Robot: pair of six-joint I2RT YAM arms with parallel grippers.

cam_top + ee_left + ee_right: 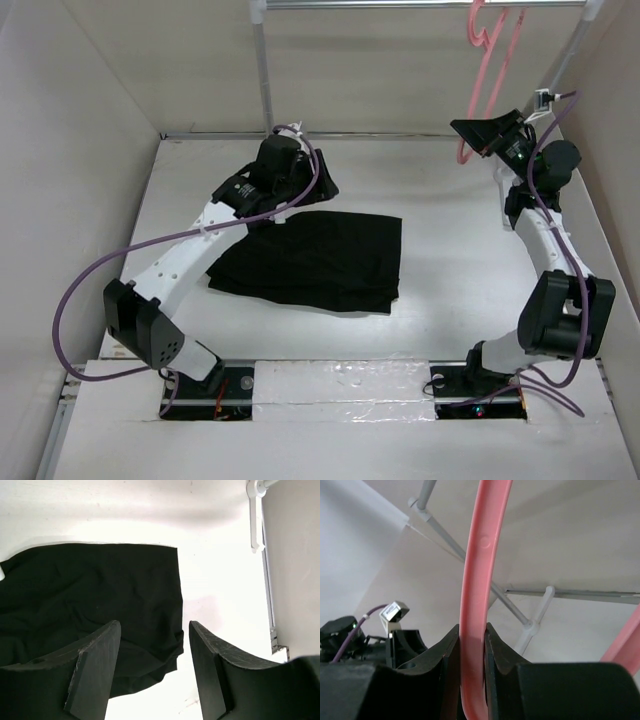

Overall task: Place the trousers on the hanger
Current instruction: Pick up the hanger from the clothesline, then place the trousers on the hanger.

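The trousers [315, 260] are seen folded into a flat black rectangle on the white table [450, 290], roughly midway between the two arms. The left gripper [154, 627] is held over the far edge of the cloth, near the middle of that edge in the overhead view. Its fingers are partly open. In the left wrist view one finger [95, 665] is placed over the dark fabric and the other over bare table just beside the trousers' edge, so that a corner of the cloth lies between them. The fingertips do not touch the cloth. At the far right, the pale-pink hanger [487, 90] is hung by its hook from the top bar of the white rack [420, 4], well apart from the trousers. The right gripper [482, 135] is raised to the hanger's lower part and is clamped on it. In the right wrist view the pink bar is shown pinched tightly between the two black fingers [500, 655], running upright through them, with rack poles visible behind.
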